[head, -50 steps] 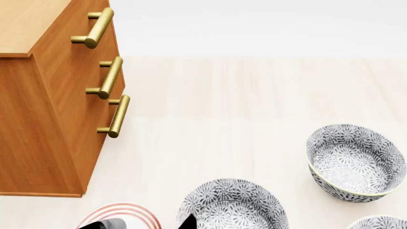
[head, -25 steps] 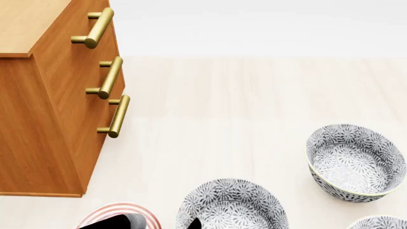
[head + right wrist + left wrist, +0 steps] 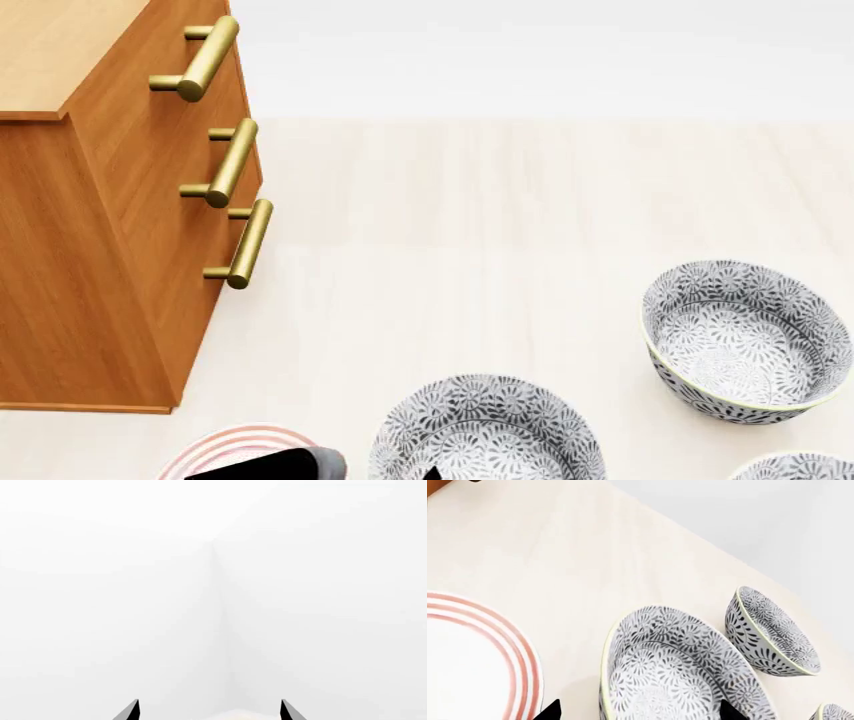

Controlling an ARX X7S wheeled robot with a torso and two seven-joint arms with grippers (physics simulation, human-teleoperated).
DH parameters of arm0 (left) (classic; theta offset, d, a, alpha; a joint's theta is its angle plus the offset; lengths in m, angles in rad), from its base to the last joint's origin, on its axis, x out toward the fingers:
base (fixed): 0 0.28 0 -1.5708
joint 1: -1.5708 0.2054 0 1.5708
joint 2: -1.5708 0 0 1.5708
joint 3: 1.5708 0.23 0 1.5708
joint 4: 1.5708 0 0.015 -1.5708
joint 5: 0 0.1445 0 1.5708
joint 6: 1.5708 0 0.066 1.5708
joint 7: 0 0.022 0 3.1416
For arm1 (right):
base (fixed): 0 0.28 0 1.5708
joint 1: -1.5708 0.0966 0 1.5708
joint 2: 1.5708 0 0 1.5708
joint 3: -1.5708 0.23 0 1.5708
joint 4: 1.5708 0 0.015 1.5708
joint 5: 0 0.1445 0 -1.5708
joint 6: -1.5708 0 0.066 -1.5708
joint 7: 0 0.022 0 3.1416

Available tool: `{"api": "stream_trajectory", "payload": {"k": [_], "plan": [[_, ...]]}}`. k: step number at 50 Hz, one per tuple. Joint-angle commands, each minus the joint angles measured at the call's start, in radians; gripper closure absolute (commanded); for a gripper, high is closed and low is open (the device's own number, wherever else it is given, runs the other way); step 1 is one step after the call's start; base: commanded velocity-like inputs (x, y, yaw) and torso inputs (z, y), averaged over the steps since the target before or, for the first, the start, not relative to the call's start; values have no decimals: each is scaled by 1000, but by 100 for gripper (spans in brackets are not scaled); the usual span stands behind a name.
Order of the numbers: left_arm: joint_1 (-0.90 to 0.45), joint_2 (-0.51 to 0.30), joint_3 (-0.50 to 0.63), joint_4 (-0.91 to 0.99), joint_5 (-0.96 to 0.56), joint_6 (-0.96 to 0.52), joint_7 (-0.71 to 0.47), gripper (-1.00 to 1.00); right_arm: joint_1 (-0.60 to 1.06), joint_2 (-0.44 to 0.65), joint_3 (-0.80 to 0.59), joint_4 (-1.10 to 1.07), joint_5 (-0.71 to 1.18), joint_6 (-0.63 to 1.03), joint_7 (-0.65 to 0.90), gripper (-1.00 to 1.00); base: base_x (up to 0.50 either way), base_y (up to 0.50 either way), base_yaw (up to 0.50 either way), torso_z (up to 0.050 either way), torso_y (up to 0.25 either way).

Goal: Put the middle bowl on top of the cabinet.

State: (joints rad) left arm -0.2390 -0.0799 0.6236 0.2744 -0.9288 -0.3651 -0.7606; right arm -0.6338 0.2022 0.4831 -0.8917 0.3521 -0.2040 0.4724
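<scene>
The middle bowl [image 3: 487, 428], white with a grey-black floral pattern and a pale yellow rim, sits at the near edge of the head view and fills the left wrist view [image 3: 674, 672]. My left gripper [image 3: 639, 712] is open around its rim on the plate side. One fingertip [image 3: 550, 711] is outside the bowl and the other fingertip [image 3: 727, 711] is over its inside. The left gripper [image 3: 380, 472] shows only partly in the head view. The orange-brown cabinet [image 3: 120, 230] stands at far left. My right gripper [image 3: 209, 711] is open, holds nothing and faces blank white.
A flat white plate [image 3: 220, 448] with red rings lies left of the middle bowl, partly under my left gripper. A second identical bowl [image 3: 747, 340] stands to the right and a third bowl [image 3: 801, 467] peeks in at the bottom right corner. Brass handles [image 3: 247, 243] jut from the cabinet front.
In the head view my left gripper has slid rightward over the plate toward the middle bowl. Its leading fingertip now sits over the bowl's inside. The bowls have not moved.
</scene>
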Motion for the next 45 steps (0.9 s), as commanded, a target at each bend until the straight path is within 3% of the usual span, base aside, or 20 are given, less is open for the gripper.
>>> {"api": "stream_trajectory", "payload": {"k": [1,45], "plan": [[-18,2,20,-42,-5,12,7,-100,-13,0,5,-6,5,-12,2,-100,0,0,0,0,0],[-65,9,85,-201,-26,85,44,-100,-43,-7,16,-15,9,-47,-1,-100,0,0,0,0,0]]}}
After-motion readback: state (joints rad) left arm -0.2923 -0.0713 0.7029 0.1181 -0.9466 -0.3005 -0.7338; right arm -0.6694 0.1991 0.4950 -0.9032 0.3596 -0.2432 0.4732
